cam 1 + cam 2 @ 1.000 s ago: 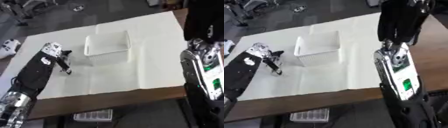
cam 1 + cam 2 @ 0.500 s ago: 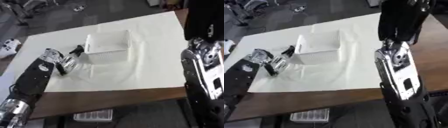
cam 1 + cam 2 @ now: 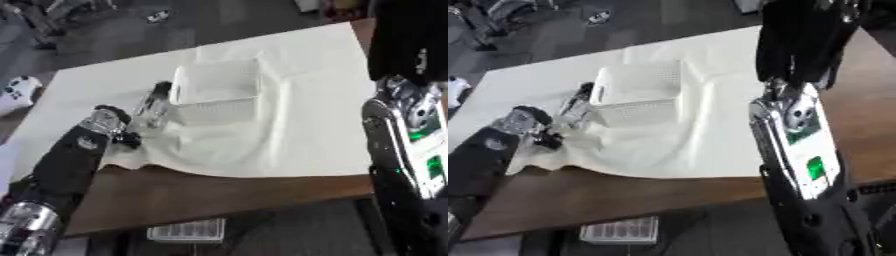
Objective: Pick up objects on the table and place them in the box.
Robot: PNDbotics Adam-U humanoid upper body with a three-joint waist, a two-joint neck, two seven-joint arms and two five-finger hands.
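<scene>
Your left hand (image 3: 112, 126) sits at the near-left edge of the cream cloth (image 3: 289, 115), fingers just short of the lower end of a slim clear bottle-like object with a dark cap (image 3: 152, 104). The object runs up and away from the hand, its dark top just beside the left wall of the white mesh rectangular box (image 3: 219, 90). It's not in the box yet; I can't tell whether it touches the wall.

Handling, my read: it looks light and rigid, with a smooth clear body, so probably slippery. A hold low on the body leaves the top free to swing, and mid-body would be steadier. The box looks light too and sits on bunched cloth just right of the hand, so a knock from the bottle could shove it.

The cloth is rucked up near the hand and may drag if your fingers catch it.

On the far right, your right forearm (image 3: 798, 145) hangs over the table edge, well apart from the box. The hand isn't in view.
</scene>
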